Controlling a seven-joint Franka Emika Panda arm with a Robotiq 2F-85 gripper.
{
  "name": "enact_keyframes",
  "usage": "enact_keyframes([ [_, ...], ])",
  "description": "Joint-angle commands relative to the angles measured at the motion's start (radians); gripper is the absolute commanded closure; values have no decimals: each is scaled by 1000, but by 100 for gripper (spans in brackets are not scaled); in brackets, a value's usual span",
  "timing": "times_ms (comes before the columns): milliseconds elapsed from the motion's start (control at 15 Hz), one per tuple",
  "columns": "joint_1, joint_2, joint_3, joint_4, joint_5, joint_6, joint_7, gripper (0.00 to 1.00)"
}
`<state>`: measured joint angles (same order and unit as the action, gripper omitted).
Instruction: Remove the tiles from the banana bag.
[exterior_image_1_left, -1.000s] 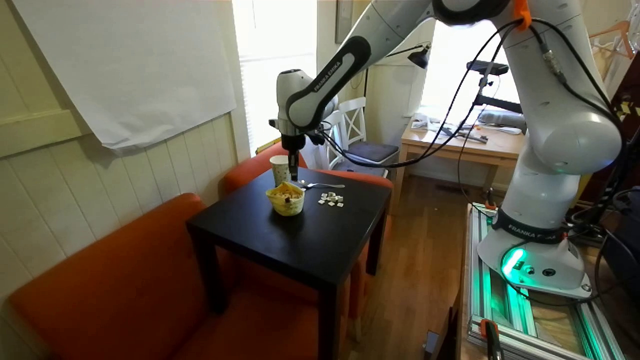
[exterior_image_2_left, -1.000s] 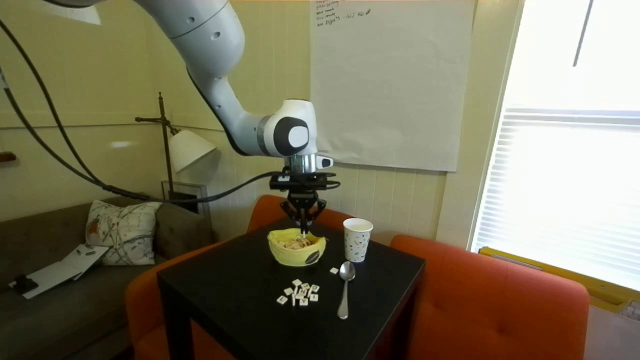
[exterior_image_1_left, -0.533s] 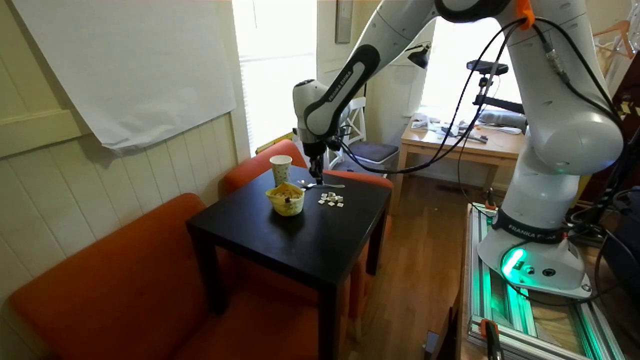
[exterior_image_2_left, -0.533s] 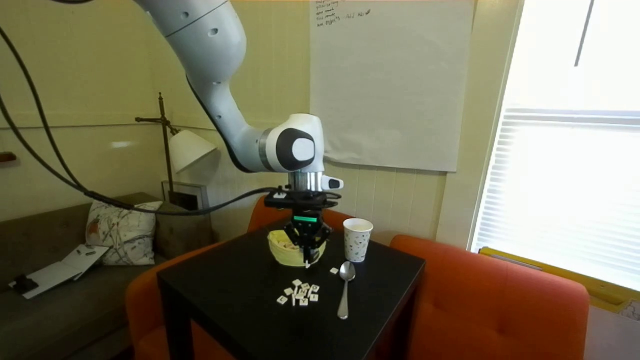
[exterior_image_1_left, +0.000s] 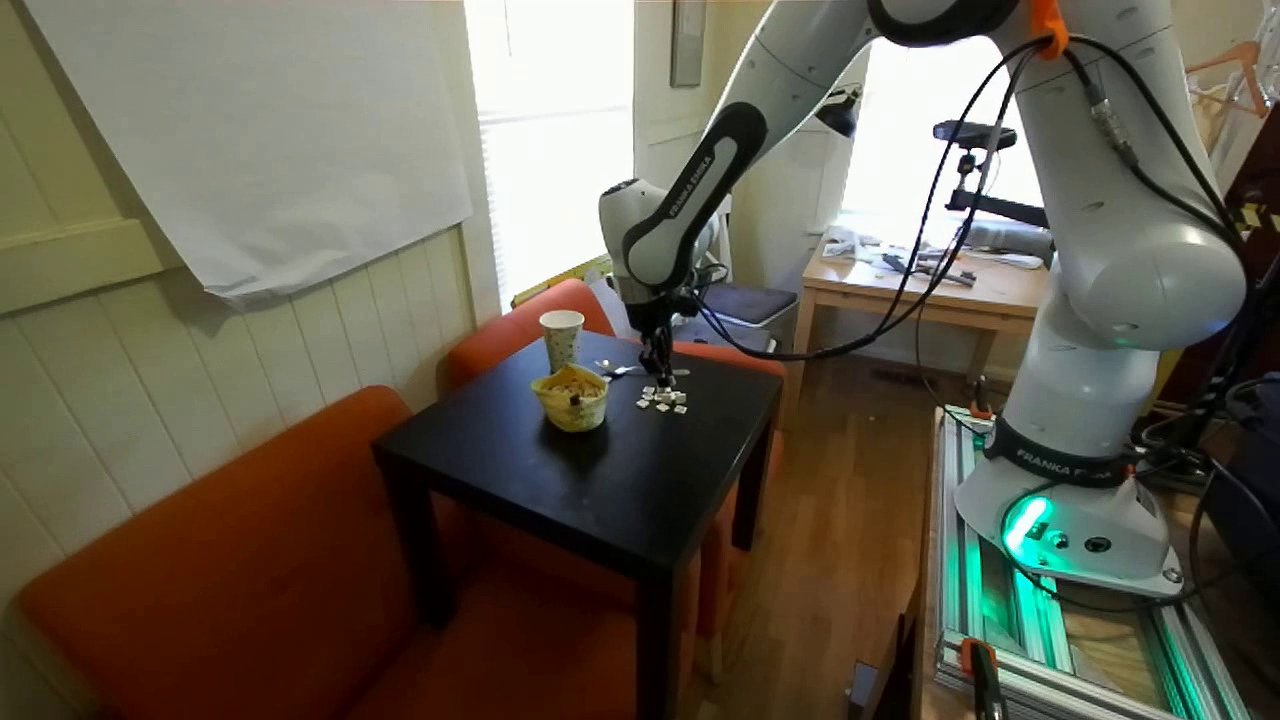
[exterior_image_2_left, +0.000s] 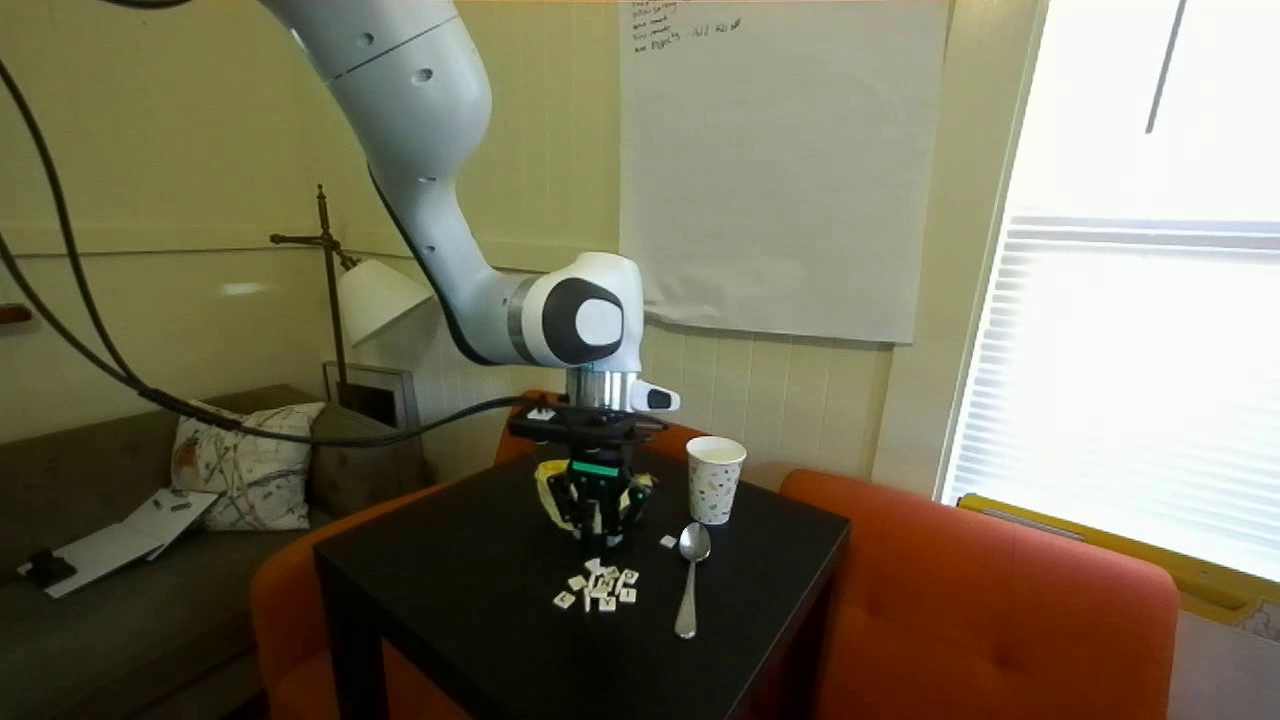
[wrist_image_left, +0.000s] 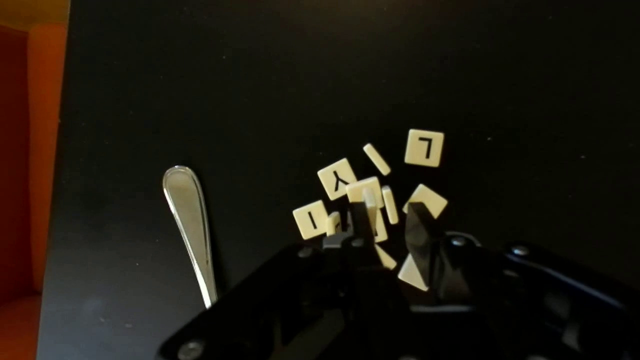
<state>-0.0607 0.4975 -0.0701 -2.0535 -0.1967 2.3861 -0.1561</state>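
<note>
From the left in an exterior view: a soft yellow banana bag (exterior_image_2_left: 548, 492), rumpled at the rim, on the smooth black counter (exterior_image_2_left: 460, 570), mostly hidden behind the gripper (wrist_image_left: 387, 206). In the wrist view, fingers spread with a gap between; against or just beside one fingertip, hard to tell which, a blurred edge-on tile (wrist_image_left: 371, 207). Under the gripper, loosely heaped, flat square tiles (exterior_image_2_left: 602, 588), lettered L, Y, I, partly covered. Further right, a lone tile (exterior_image_2_left: 668, 541), a shiny metal spoon (exterior_image_2_left: 688, 600), and a patterned cup (exterior_image_2_left: 712, 485).
</note>
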Motion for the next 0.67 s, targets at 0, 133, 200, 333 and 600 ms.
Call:
enact_keyframes([
  [0,7,-14,-6,-9,-9,-11,28,42],
  [133,8,-19,-4,-8,-8,-10,30,27],
  [200,5,-21,1,-8,-1,-8,25,21],
  [333,7,-21,1,-8,-2,-9,26,7],
  [600,9,-19,6,-7,1,-8,25,0],
])
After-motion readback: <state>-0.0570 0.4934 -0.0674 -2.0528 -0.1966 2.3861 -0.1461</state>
